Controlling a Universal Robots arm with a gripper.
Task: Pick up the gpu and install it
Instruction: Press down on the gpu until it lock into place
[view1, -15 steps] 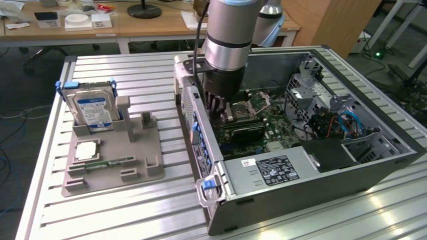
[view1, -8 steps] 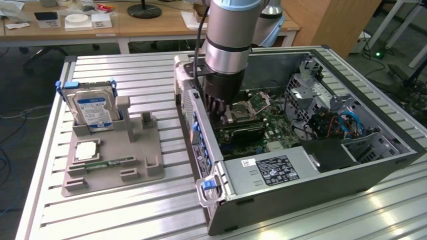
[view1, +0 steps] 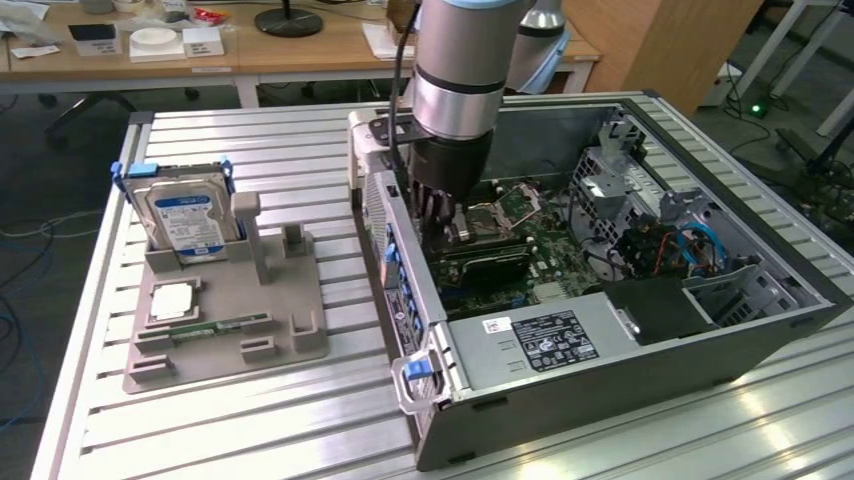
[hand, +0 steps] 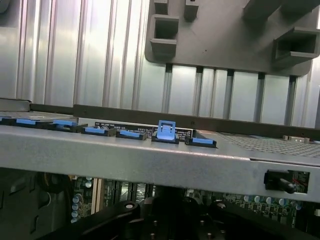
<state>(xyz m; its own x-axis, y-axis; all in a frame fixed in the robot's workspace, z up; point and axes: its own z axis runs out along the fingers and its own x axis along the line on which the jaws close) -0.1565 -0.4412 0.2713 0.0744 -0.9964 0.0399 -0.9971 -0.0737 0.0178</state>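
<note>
Exterior view: the arm reaches straight down into the open computer case (view1: 561, 385), which lies on its side on the slatted metal table (view1: 267, 420). The gripper (view1: 437, 236) is low inside the case, close to the case wall on the exterior view's left, and its jaws are drawn together. Directly under the fingertips is the gpu (view1: 478, 262), a dark card standing on edge on the green motherboard (view1: 567, 272). I cannot tell whether the jaws pinch the card itself. Just past the gripper, deeper in the case, is the square processor socket (view1: 503, 208). The power supply (view1: 547, 342) with its black label lies near the gripper, on the near side of the gpu. Well away from the gripper, outside the case toward the exterior view's left, a grey holder (view1: 227, 345) carries a hard drive (view1: 187, 222) standing upright and a narrow memory stick (view1: 211, 328) lying flat.

Wrist view: the gripper (hand: 165, 217) shows as a black shape right beneath the camera, with the motherboard (hand: 82, 192) behind it. Across the middle runs the grey case wall (hand: 125, 155), with a row of blue clips (hand: 166, 131) along its far edge. Beyond the wall lie the table (hand: 75, 50) and the holder (hand: 225, 35).
</note>
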